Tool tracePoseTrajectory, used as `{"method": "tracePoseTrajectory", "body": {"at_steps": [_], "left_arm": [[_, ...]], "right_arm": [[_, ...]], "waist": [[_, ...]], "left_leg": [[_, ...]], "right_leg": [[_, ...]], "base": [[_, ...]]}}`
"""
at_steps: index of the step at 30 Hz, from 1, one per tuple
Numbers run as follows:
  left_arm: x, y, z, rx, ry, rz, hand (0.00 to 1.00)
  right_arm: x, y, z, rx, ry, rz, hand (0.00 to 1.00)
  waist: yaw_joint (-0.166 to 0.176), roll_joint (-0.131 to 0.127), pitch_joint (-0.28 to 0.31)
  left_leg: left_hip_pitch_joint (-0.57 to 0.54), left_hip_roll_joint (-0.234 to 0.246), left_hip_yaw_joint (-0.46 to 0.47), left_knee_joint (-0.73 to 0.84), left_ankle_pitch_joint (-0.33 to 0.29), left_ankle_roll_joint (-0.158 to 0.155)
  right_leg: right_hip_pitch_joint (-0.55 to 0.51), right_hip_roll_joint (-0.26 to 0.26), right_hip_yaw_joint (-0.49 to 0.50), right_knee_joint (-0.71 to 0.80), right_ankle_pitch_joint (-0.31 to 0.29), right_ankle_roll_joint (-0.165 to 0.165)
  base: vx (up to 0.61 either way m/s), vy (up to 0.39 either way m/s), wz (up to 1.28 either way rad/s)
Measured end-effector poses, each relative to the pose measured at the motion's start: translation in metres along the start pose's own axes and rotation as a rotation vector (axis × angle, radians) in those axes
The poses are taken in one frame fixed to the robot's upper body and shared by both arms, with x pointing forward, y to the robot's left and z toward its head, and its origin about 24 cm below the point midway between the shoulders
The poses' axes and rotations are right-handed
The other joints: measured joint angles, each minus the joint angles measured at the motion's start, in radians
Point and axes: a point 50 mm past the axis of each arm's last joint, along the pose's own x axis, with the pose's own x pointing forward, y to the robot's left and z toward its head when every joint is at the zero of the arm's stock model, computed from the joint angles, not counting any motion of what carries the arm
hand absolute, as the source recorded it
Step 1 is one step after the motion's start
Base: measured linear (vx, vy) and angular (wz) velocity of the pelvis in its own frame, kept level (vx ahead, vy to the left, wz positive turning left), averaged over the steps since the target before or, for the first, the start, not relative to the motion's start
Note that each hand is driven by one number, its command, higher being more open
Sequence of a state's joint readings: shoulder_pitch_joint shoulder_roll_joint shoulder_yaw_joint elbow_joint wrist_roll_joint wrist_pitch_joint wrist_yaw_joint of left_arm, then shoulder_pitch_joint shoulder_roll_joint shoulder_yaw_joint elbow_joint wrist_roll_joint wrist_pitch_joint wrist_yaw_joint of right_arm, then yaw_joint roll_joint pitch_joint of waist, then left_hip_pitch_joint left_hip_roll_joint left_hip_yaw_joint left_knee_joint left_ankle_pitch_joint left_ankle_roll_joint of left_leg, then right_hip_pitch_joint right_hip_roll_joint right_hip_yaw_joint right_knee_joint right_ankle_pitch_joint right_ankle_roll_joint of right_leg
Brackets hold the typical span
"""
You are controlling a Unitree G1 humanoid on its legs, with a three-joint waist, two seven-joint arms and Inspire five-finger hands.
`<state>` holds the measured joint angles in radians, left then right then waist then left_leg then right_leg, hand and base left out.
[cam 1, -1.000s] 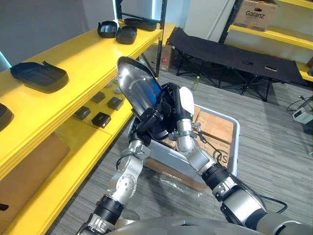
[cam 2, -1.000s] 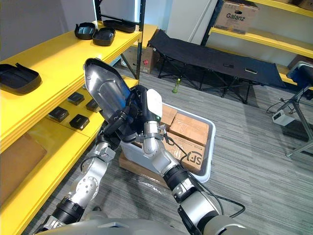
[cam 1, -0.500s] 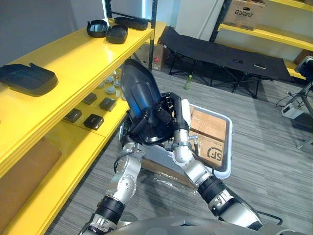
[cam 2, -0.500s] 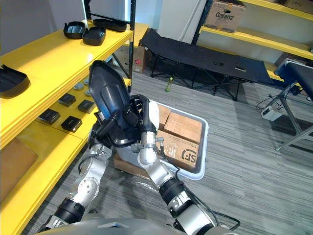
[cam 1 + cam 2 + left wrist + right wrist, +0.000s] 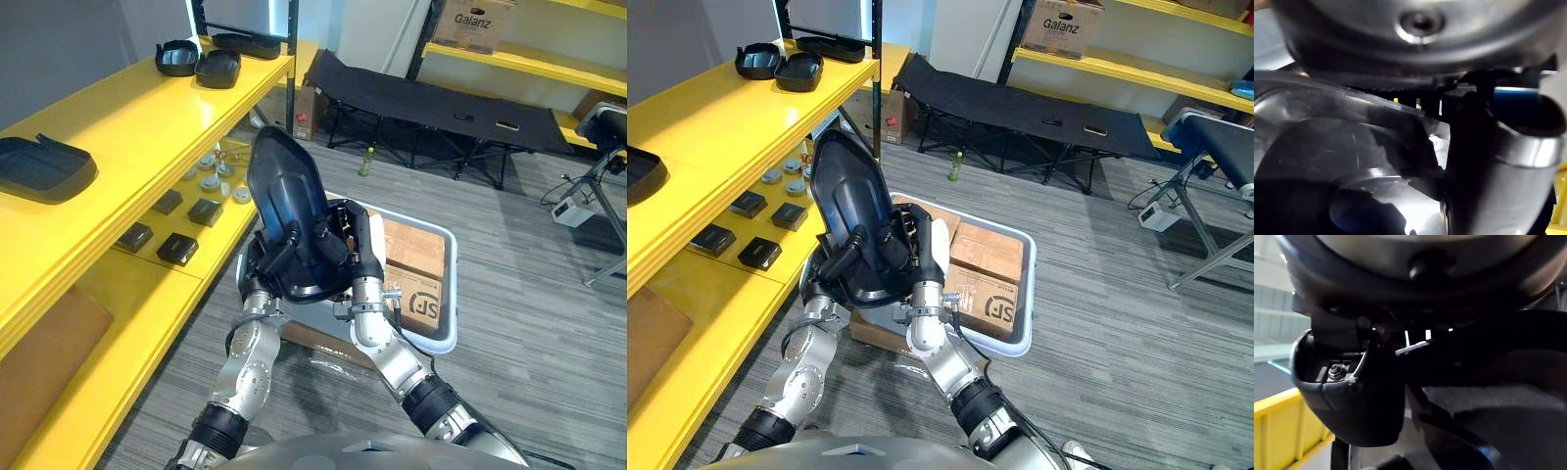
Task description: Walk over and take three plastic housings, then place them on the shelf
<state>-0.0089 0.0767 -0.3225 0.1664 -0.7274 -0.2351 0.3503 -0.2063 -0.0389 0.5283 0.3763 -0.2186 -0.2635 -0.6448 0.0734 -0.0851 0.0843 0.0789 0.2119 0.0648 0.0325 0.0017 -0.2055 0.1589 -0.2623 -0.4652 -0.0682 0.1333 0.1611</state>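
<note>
Several dark housings lie on the top board of the yellow shelf (image 5: pixel 147 117) along the robot's left: one near housing (image 5: pixel 44 168) by itself, and a far cluster (image 5: pixel 217 69) at the end by the black upright. On the lower board sit small dark blocks (image 5: pixel 176 248) and some round pieces (image 5: pixel 208 181). The floor (image 5: pixel 529 323) is grey striped carpet. On it, just ahead, stands a pale bin (image 5: pixel 454 294) holding cardboard boxes (image 5: pixel 416 250). Beyond the bin are a black folding cot (image 5: pixel 441 103) and a second yellow rack (image 5: pixel 529 67) carrying a carton (image 5: pixel 472 22).

Both arms are raised in front of the robot, over the bin's near side. The left robot hand (image 5: pixel 272 257) and right robot hand (image 5: pixel 345 240) meet at the lower end of a large black plastic housing (image 5: pixel 282 186), fingers curled round it from either side and clamped on it. The plastic housing stands nearly upright, its top leaning toward the shelf but apart from it.
</note>
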Motion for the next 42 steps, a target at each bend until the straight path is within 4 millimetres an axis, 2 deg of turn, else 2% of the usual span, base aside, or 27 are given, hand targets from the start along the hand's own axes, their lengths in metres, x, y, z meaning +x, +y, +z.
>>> {"method": "tracePoseTrajectory", "body": {"at_steps": [5, 8, 11, 14, 16, 18, 21, 24, 26, 30, 33, 37, 42], "left_arm": [[-0.001, -0.002, 0.003, 0.059, -0.032, 0.013, 0.00], [-0.005, -0.006, 0.016, 0.108, -0.114, 0.039, 0.00], [-0.008, -0.013, 0.039, 0.235, -0.289, 0.105, 0.00], [-0.014, -0.016, 0.067, 0.256, -0.489, 0.220, 0.00], [-0.019, -0.011, 0.081, 0.311, -0.606, 0.316, 0.00], [-0.023, -0.003, 0.094, 0.334, -0.699, 0.413, 0.00], [-0.032, 0.013, 0.114, 0.432, -0.882, 0.616, 0.00], [-0.041, 0.019, 0.122, 0.531, -0.984, 0.735, 0.00], [-0.044, 0.020, 0.123, 0.606, -1.015, 0.761, 0.00], [-0.043, 0.021, 0.121, 0.632, -0.999, 0.763, 0.00], [-0.041, 0.027, 0.120, 0.521, -0.941, 0.729, 0.00], [-0.046, 0.045, 0.108, 0.265, -0.755, 0.501, 0.00], [-0.049, 0.055, 0.095, 0.175, -0.632, 0.356, 0.00]], "right_arm": [[-0.008, 0.001, -0.004, 0.006, 0.003, 0.021, 1.00], [-0.016, 0.005, -0.006, 0.015, 0.003, 0.090, 1.00], [-0.019, 0.009, -0.007, 0.083, 0.026, 0.131, 1.00], [-0.025, 0.008, -0.007, 0.183, 0.078, 0.109, 1.00], [-0.025, 0.005, 0.000, 0.284, 0.085, 0.101, 1.00], [-0.026, 0.001, -0.003, 0.325, 0.118, 0.096, 1.00], [-0.034, -0.014, -0.024, 0.441, 0.265, 0.046, 1.00], [-0.043, -0.025, -0.038, 0.546, 0.341, 0.048, 1.00], [-0.045, -0.027, -0.042, 0.551, 0.362, 0.076, 1.00], [-0.049, -0.037, -0.042, 0.547, 0.362, 0.093, 1.00], [-0.052, -0.048, -0.043, 0.533, 0.359, 0.068, 1.00], [-0.062, -0.070, -0.055, 0.463, 0.417, 0.004, 1.00], [-0.066, -0.084, -0.064, 0.408, 0.461, -0.035, 1.00]], "waist": [[-0.001, 0.005, 0.000], [-0.006, 0.008, 0.001], [-0.006, 0.017, -0.001], [-0.004, 0.023, -0.001], [-0.003, 0.031, -0.001], [-0.006, 0.034, -0.003], [-0.003, 0.034, -0.003], [-0.006, 0.034, -0.003], [-0.020, 0.035, -0.003], [-0.028, 0.043, -0.007], [-0.043, 0.047, -0.010], [-0.053, 0.047, -0.010], [-0.058, 0.051, -0.009]], "left_leg": [[0.000, 0.000, 0.000, 0.003, -0.003, 0.001], [0.000, 0.000, -0.001, 0.011, -0.007, 0.001], [0.000, 0.000, -0.001, 0.019, -0.015, 0.001], [-0.001, 0.000, -0.001, 0.023, -0.018, 0.000], [-0.002, 0.000, -0.001, 0.028, -0.022, 0.000], [-0.002, 0.001, -0.001, 0.030, -0.024, 0.000], [-0.002, 0.001, 0.000, 0.033, -0.029, 0.001], [-0.002, 0.001, 0.005, 0.033, -0.032, 0.000], [-0.002, 0.001, 0.011, 0.033, -0.033, 0.000], [-0.002, 0.001, 0.024, 0.034, -0.039, 0.000], [-0.002, 0.002, 0.039, 0.035, -0.043, 0.001], [-0.002, 0.003, 0.067, 0.035, -0.049, 0.001], [-0.001, 0.003, 0.068, 0.035, -0.054, 0.003]], "right_leg": [[-0.002, -0.002, 0.000, 0.009, -0.007, -0.001], [-0.002, -0.003, -0.001, 0.014, -0.011, -0.003], [-0.002, -0.004, -0.001, 0.013, -0.012, -0.003], [-0.001, -0.003, -0.001, 0.013, -0.011, -0.002], [0.000, -0.003, -0.001, 0.012, -0.011, -0.002], [0.001, -0.003, -0.001, 0.012, -0.011, -0.002], [0.001, -0.003, 0.000, 0.010, -0.011, -0.002], [0.001, -0.002, 0.002, 0.000, -0.009, 0.001], [0.000, -0.002, 0.007, -0.007, -0.005, 0.007], [-0.010, -0.002, 0.020, -0.007, -0.004, 0.008], [-0.020, -0.002, 0.036, -0.007, -0.003, 0.010], [-0.036, -0.002, 0.064, -0.008, 0.000, 0.013], [-0.036, -0.002, 0.065, -0.008, -0.001, 0.013]], "base": [[0.00, 0.000, 0.00], [0.00, 0.000, 0.00], [0.00, 0.000, 0.00], [0.00, 0.000, 0.00], [0.00, 0.000, 0.00], [0.00, 0.000, 0.00], [0.00, 0.000, 0.00], [0.00, 0.018, -0.04], [0.01, 0.025, -0.06], [0.01, 0.026, -0.11], [0.03, 0.036, -0.13], [0.04, 0.037, -0.17], [0.00, 0.005, -0.02]]}}
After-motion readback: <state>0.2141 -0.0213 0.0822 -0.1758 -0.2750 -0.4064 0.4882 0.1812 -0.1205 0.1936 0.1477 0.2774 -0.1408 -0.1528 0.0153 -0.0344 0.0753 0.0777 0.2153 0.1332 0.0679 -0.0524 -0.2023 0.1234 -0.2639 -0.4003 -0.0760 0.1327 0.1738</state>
